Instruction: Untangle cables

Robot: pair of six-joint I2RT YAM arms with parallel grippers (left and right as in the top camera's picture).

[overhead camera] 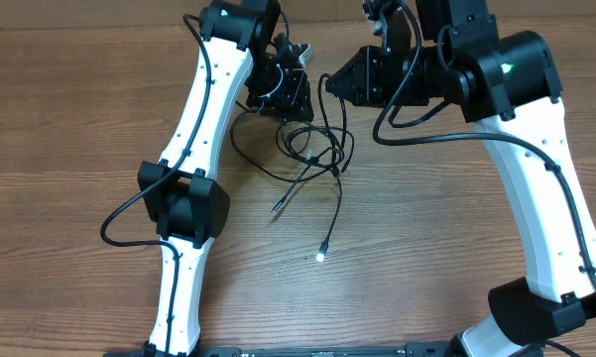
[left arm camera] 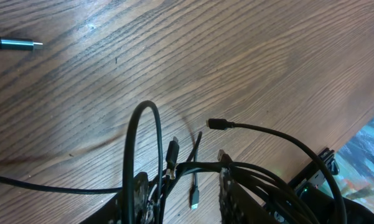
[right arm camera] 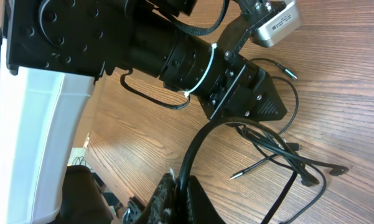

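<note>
Brown wood-grain laminate covers the worktop (overhead camera: 79, 119), smooth and matte, with the streaks running side to side. Over it stand two arms with glossy white shells and black, blocky joints: the left arm (overhead camera: 213, 109) rises from the near edge and the right arm (overhead camera: 550, 188) from the near right corner. Both bend in toward the middle of the far edge.

The left tool (left arm camera: 183, 177) is black and wedge-shaped, and its fingers (left arm camera: 227, 190) stand partway apart. Several cords cross between the fingertips. Whether they are pinched there or only draped cannot be told.

The right tool (overhead camera: 329, 83) points at the left one from just beside it. It is closed tight, and one strand comes up from between its fingers (right arm camera: 168, 193) in a tall arch.

The cables (overhead camera: 315, 147) are thin, round, shiny black cords. They hang in overlapping loops above the worktop just below both tools, near the far edge at about mid-width.

Two loose tails run from the loops toward the near edge. One ends in a slim dark plug (overhead camera: 276, 209). The longer tail ends in a pale metal tip (overhead camera: 321, 257).

The left wrist view shows a small rectangular black connector (left arm camera: 218, 123) lifted clear of the wood.
</note>
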